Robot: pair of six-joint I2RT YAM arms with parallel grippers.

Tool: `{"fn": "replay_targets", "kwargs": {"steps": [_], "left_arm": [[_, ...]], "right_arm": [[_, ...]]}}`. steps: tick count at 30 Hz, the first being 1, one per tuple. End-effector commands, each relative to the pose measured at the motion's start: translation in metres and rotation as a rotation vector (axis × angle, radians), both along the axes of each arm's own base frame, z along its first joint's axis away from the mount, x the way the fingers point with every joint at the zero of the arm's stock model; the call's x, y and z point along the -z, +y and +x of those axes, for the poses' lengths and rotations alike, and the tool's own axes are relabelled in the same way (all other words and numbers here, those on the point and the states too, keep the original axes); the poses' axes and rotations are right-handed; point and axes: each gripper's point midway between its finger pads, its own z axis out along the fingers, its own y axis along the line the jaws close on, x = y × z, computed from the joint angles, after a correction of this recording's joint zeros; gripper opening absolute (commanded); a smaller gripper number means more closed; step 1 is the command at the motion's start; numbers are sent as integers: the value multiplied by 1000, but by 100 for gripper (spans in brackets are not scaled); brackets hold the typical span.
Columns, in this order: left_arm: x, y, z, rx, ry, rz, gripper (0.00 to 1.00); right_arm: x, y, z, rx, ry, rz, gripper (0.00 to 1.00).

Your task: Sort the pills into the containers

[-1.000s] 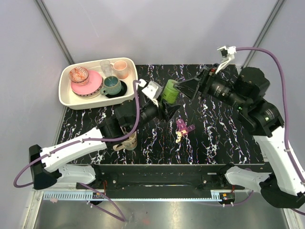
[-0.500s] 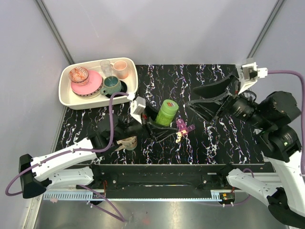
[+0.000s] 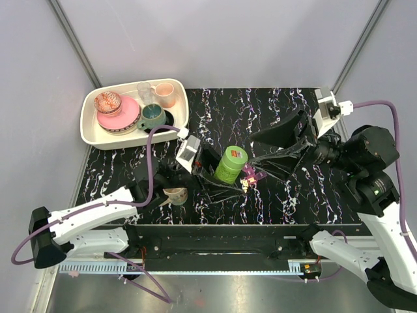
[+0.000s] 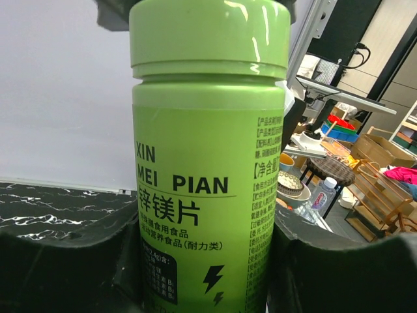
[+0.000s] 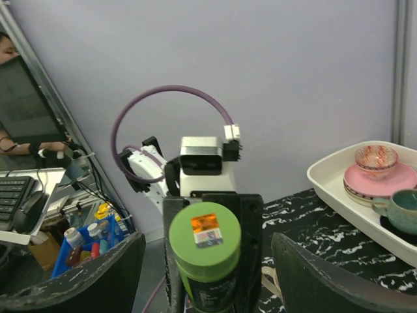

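Note:
My left gripper (image 3: 221, 175) is shut on the lime-green bottle (image 3: 231, 162) and holds it well above the table, cap on. The bottle fills the left wrist view (image 4: 208, 150), with a black finger (image 4: 58, 261) on each side. My right gripper (image 3: 255, 149) is open and empty, its fingers pointing at the bottle's cap from the right. In the right wrist view the cap (image 5: 205, 238) sits between the open fingers (image 5: 85, 277). The purple pill box (image 3: 251, 173) lies just right of the bottle. Pale pills (image 3: 244, 187) lie beside it.
A white tray (image 3: 88, 134) at the back left holds a pink bowl (image 3: 120, 114), a teal cup (image 3: 154, 116), a pink cup (image 3: 165, 93) and a glass. A beige mug (image 3: 173, 194) lies near the left arm. The tray also shows in the right wrist view (image 5: 335, 189).
My left gripper has carried the bottle nearer and slightly right, close to the pill box. My right gripper has swung nearer, its open fingers now near the cap.

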Motion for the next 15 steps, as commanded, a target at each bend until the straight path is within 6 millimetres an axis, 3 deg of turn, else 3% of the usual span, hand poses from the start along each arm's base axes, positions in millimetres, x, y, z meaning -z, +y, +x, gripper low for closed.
{"fn": "replay_targets", "kwargs": {"steps": [1,15], "left_arm": [[-25,5,-8,34,-49,-84,0],[-34,-2,-8,54,-53,-93,0]], "right_arm": [[-13,-2,-24,-104,-72,29,83],[7,4,-5,-58,-34,-21,80]]}}
